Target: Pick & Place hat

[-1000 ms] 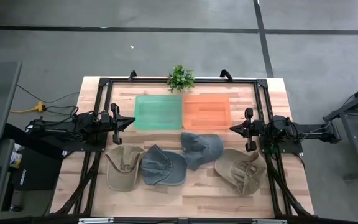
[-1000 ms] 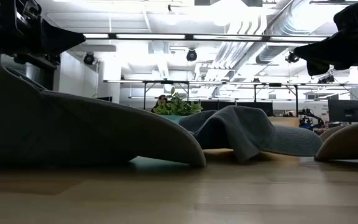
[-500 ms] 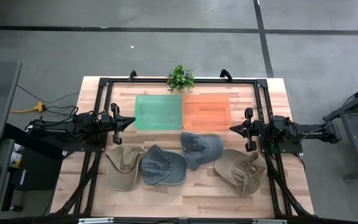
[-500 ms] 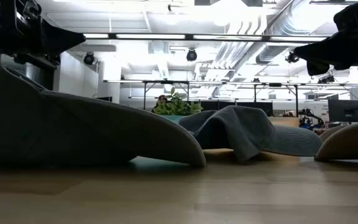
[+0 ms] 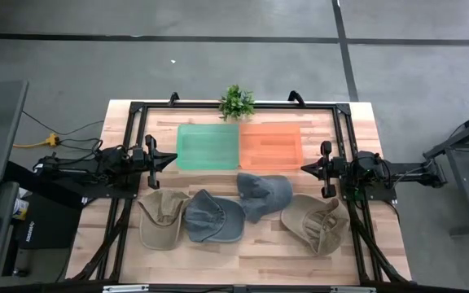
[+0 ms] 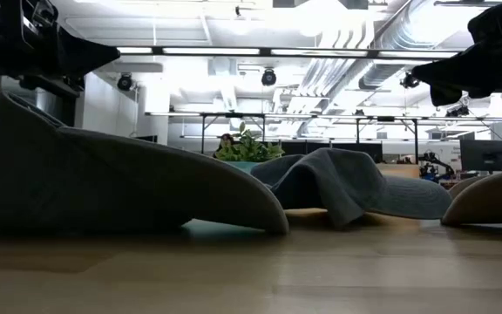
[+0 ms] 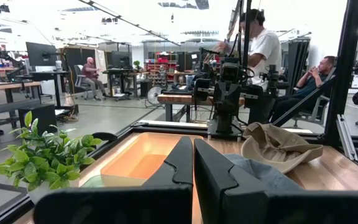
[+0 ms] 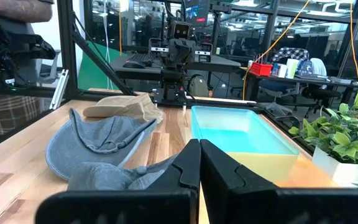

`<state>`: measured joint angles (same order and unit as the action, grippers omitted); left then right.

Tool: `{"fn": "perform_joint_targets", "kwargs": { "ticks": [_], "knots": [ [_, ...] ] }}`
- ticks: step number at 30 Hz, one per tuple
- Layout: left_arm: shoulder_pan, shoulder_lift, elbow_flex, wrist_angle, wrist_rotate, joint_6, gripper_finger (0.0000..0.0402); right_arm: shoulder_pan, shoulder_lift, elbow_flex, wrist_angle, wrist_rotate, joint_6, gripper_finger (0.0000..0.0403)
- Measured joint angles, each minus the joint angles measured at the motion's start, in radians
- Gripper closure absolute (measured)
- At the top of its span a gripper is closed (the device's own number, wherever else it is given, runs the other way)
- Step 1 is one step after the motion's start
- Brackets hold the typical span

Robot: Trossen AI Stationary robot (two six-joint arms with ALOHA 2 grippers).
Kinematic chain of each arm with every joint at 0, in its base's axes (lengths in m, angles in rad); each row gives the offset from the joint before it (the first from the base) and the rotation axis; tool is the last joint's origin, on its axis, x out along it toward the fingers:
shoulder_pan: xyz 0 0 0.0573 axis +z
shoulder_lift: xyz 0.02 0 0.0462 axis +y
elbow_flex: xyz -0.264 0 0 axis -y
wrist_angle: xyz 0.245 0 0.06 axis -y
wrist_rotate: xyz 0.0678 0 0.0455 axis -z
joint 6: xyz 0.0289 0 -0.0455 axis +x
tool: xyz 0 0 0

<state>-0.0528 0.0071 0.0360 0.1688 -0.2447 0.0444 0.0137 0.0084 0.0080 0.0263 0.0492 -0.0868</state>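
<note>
Four hats lie in a row on the wooden table in the high view: a tan hat [image 5: 159, 218], a blue-grey hat [image 5: 214, 216], a second blue-grey hat [image 5: 263, 194] and another tan hat [image 5: 316, 222]. Each rests on its brim and crown. Beyond them, side by side, stand a green bin [image 5: 208, 146] and an orange bin [image 5: 270, 145]. My left gripper [image 5: 169, 159] hovers shut at the green bin's left edge, its fingers together in its wrist view [image 7: 193, 146]. My right gripper [image 5: 306, 168] hovers shut beside the orange bin [image 8: 199, 146]. Neither touches a hat.
A small potted plant [image 5: 236, 102] stands at the far edge behind the bins. A black metal frame [image 5: 344, 122] runs round the table. People [image 7: 260, 56] sit and stand in the room beyond the table. Bare wood [image 5: 243, 256] lies along the near edge.
</note>
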Motion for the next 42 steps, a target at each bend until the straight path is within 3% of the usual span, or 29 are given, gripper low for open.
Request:
{"fn": "perform_joint_targets", "kwargs": {
  "ticks": [30, 42],
  "knots": [
    [0.000, 0.000, 0.000, -0.005, 0.000, -0.002, 0.0401, 0.000, 0.000, 0.000, 0.000, 0.000, 0.000, 0.0402],
    [0.000, 0.000, 0.000, -0.006, 0.021, -0.190, 0.0401, 0.000, 0.000, 0.000, 0.000, 0.000, 0.000, 0.0402]
  ]
}}
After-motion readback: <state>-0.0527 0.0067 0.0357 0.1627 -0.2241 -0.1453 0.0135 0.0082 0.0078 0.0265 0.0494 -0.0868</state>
